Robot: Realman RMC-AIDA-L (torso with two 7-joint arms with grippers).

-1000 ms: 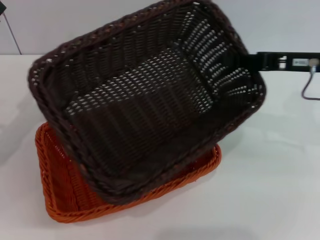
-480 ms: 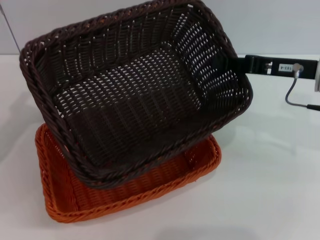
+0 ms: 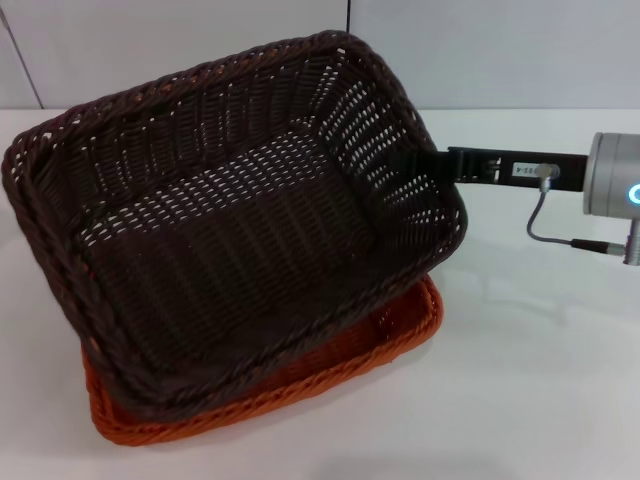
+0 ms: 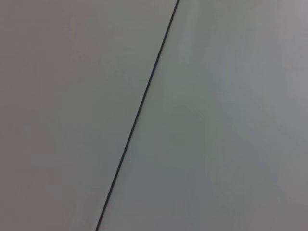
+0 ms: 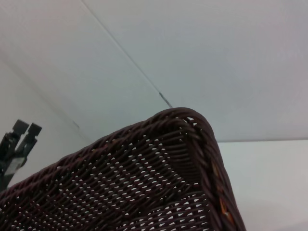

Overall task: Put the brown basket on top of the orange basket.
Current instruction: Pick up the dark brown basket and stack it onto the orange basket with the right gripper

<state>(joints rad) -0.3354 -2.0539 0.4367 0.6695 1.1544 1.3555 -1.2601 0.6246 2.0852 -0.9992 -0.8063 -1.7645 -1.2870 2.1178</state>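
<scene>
White tabletop (image 3: 540,380) carries the orange basket; grey wall panels behind, two dark seams running up the wall (image 4: 139,108)

Brown basket (image 3: 230,240): largest thing in head view, held above the orange basket, tilted, its far-right corner raised and its near-left side low. Overlaps most of the orange one, skewed out of line with it, overhanging toward the tabletop's left edge. Whether the two rims touch at the near side, cannot tell. In the right wrist view its raised corner (image 5: 187,130) shows against the wall

Orange basket (image 3: 400,325): flat on the tabletop, near the front edge, only its near rim and right end showing from under the brown one

Right gripper (image 3: 415,163): reaches in from the tabletop's right side, clamped on the brown basket's right-hand wall just below the rim

Left gripper: state unknown
</scene>
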